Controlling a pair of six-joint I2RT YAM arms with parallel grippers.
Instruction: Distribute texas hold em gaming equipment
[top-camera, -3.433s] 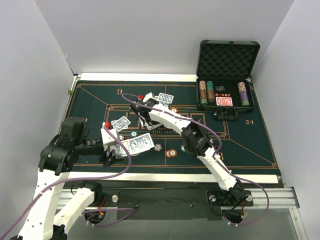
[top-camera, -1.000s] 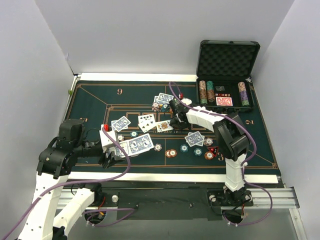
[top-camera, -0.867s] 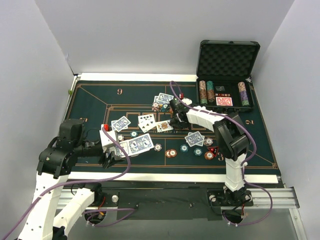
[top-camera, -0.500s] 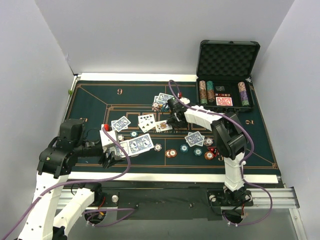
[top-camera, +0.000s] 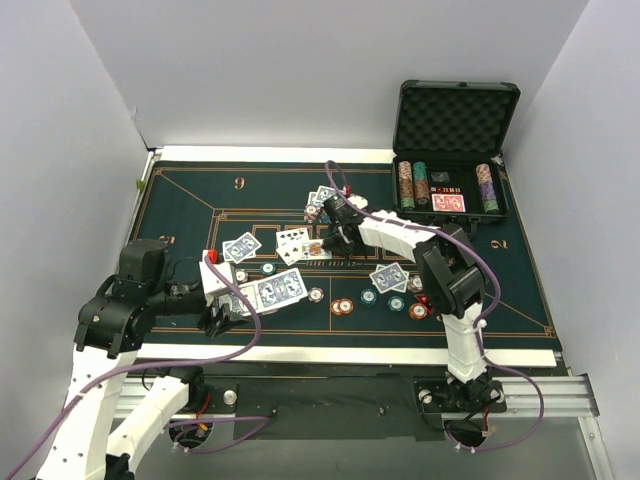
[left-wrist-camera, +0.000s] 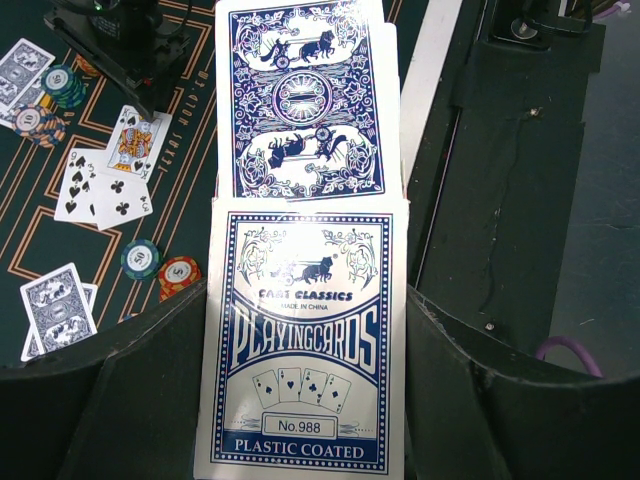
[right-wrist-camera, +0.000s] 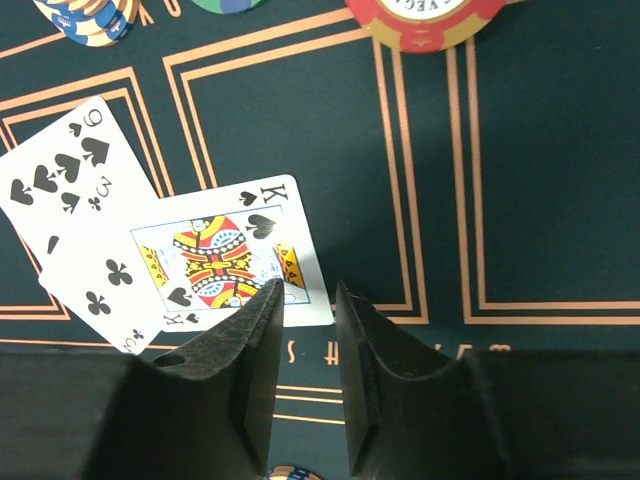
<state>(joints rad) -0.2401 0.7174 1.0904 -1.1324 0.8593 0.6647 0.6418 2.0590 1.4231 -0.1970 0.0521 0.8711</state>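
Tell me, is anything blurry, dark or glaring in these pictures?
Top view: even soft light, faint shadows on the green table. Left wrist view: print on the card box is crisp. Right wrist view: the king of spades is sharp, no glare; the black fingers up close look dark.

Blue-backed cards (top-camera: 241, 247), king (right-wrist-camera: 225, 265) face-up, chips (top-camera: 343, 306) scattered

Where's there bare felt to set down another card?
Bare felt: far left around the 9, between the mat edge and the middle cards; and the right strip in front of the case, around the 2. The middle is crowded with cards, chips and the right arm.
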